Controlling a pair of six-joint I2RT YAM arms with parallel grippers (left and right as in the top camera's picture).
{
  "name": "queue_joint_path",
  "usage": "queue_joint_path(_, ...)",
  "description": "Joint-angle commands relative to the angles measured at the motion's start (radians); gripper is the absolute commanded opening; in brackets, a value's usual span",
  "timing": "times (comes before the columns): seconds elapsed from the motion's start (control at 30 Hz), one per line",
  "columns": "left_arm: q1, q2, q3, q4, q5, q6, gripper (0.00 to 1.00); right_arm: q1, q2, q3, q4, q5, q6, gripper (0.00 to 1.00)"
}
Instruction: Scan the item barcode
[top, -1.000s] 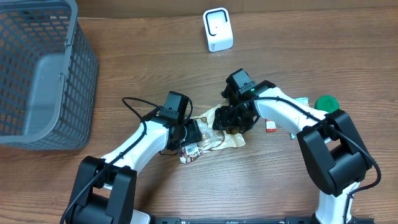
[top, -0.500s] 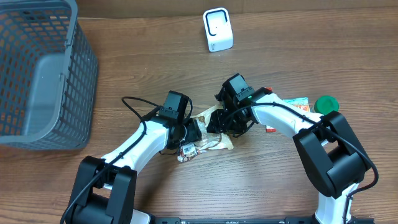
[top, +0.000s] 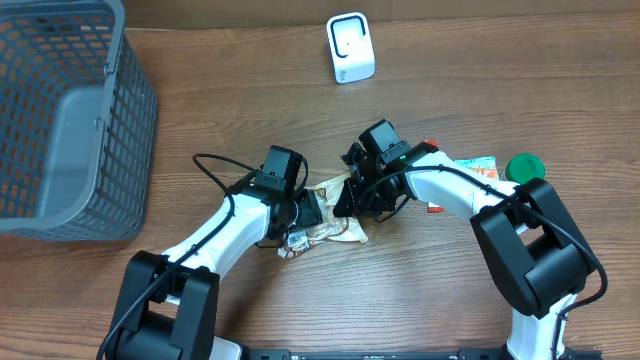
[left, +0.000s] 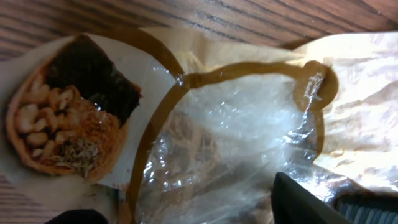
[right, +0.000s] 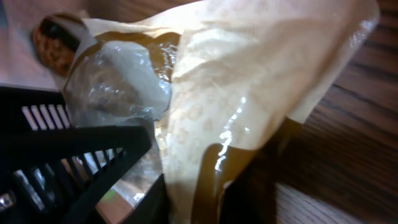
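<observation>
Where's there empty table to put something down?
Bare wood between the basket and the white scanner, and right of the scanner. Crowded mid-table around the snack wrapper, and by the green lid.

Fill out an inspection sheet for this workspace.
Surface: wooden table.
Job's things: snack packet between the arms; white scanner at the far edge.
Clutter: green lid and red-and-white packet beside the right arm.
Grippers: left pincer open over the snack packet; right pincer shut on its edge.
Cables: black cable looping off the left arm.
Surroundings: grey basket at left.
</observation>
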Motion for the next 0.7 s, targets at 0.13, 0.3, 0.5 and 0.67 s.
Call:
queue_joint_path(0.13,-0.008,0.011,0.031,0.001,0.026,0.036,0.90,0.018,0.001,0.003,0.024,-0.124,-0.056,0.13)
queue_joint_path(0.3,-0.001,-0.013,0.148,-0.076,-0.116,0.106,1.00,0.015,-0.059,0.003,0.021,-0.116,-0.136,0.13)
queue_joint_path(0.5,0.040,-0.014,0.278,-0.180,-0.252,0.169,0.99,-0.011,-0.167,0.003,-0.013,0.001,-0.177,0.07)
queue_joint_path(0.67,0.125,-0.015,0.346,-0.240,-0.209,0.169,1.00,-0.033,-0.220,0.003,-0.019,0.100,-0.179,0.05)
